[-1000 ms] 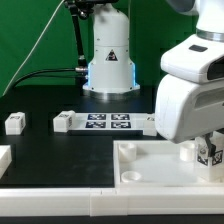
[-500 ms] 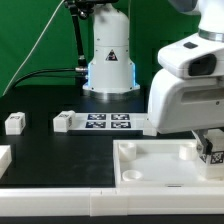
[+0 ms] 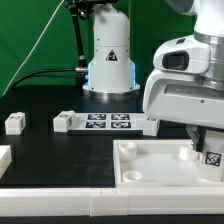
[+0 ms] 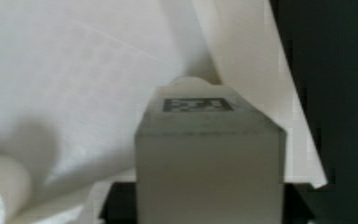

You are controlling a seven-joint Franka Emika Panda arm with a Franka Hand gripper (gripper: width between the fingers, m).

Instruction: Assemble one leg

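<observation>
My gripper (image 3: 207,146) is shut on a leg (image 3: 213,158), a small white block with a black-and-white tag. It holds the leg over the right side of the white tray (image 3: 150,168). In the wrist view the leg (image 4: 202,150) fills the middle, tag on its far end, with a dark finger (image 4: 126,198) on each side, and my gripper (image 4: 202,205) is clamped on it. The white tray (image 4: 69,90) lies behind it. The bulky wrist hides whether the leg touches the tray.
Three more small white legs lie on the black table, one (image 3: 14,123) at the exterior view's left and one (image 3: 64,122) on each side of the marker board (image 3: 110,122). Another white part (image 3: 3,158) shows at the left edge. The robot base (image 3: 108,60) stands behind.
The wrist body has turned in place. The held leg has stayed over the tray's right side. The grip is unchanged.
</observation>
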